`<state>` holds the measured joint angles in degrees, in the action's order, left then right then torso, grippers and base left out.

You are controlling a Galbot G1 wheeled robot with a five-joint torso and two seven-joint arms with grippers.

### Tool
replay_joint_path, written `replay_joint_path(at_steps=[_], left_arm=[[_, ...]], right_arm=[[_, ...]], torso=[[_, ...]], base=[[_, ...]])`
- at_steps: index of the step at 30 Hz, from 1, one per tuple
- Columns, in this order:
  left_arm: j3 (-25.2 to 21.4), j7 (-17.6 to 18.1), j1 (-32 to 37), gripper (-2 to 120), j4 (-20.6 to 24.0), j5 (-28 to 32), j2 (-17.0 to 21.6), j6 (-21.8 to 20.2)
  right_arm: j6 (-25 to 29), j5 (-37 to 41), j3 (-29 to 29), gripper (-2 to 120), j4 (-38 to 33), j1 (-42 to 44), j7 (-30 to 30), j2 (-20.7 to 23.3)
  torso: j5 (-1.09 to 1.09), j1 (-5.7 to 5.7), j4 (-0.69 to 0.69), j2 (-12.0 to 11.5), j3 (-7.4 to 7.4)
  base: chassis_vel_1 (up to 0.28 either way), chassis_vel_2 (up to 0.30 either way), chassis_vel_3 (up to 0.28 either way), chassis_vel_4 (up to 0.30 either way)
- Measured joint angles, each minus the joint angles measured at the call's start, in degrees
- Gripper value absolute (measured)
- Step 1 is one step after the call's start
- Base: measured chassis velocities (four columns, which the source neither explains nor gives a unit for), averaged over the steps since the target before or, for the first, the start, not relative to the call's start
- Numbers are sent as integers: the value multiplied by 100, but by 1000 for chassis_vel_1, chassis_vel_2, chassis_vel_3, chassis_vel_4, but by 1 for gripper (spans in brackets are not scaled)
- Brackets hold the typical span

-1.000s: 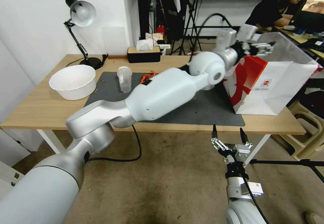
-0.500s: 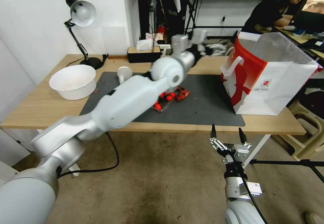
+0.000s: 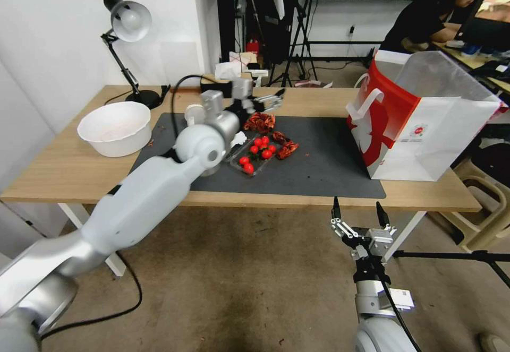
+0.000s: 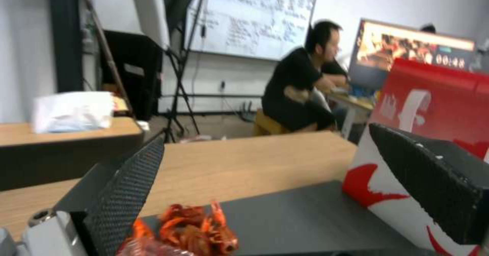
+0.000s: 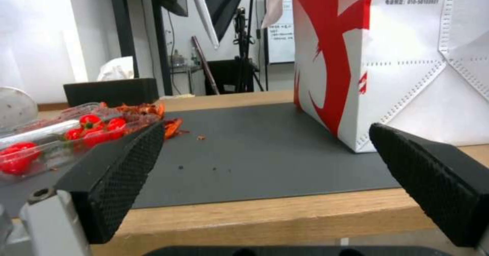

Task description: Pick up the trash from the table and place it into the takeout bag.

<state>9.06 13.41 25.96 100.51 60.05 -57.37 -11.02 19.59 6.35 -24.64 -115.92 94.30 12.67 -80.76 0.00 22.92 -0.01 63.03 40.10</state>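
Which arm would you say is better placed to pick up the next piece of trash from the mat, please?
Probably the left: the left gripper hangs open over the mat, beside the red scraps. The right gripper waits open in front of the table edge.

The light-wood counter carries a dark grey mat, a white bowl, a desk lamp, a black tissue box and the takeout bag.

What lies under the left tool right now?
Below the open left tool lies a heap of red crayfish shells on the dark grey rectangular mat. The arm hides the mat beyond.
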Motion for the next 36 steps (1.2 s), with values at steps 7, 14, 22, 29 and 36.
replay_joint_path(at_steps=[7,14,22,29,36], left_arm=[[-1027,-120,1304,100,684,-557,330,122],[-1829,-189,2555,100,1201,-1306,627,565],[-2615,-223,4086,100,1440,-2330,540,1101],[-3265,-243,5143,100,1494,-2788,294,1471],[-3642,-244,5882,100,1420,-3172,27,1838]], right_arm=[[-2,-17,17,100,0,3,2,4],[-15,-65,32,100,4,9,27,-15],[-19,-96,31,100,18,20,47,-37],[-23,-96,29,100,33,11,57,-40],[-12,-96,31,100,63,16,66,-30]], torso=[[-2,-1,1,0,0],[1,0,2,0,0],[-1,-1,1,0,0],[-1,-1,1,0,0],[1,-1,1,0,0]], base=[[0,0,0,0],[0,0,0,0],[0,0,0,0],[0,0,0,0],[0,0,0,0]])
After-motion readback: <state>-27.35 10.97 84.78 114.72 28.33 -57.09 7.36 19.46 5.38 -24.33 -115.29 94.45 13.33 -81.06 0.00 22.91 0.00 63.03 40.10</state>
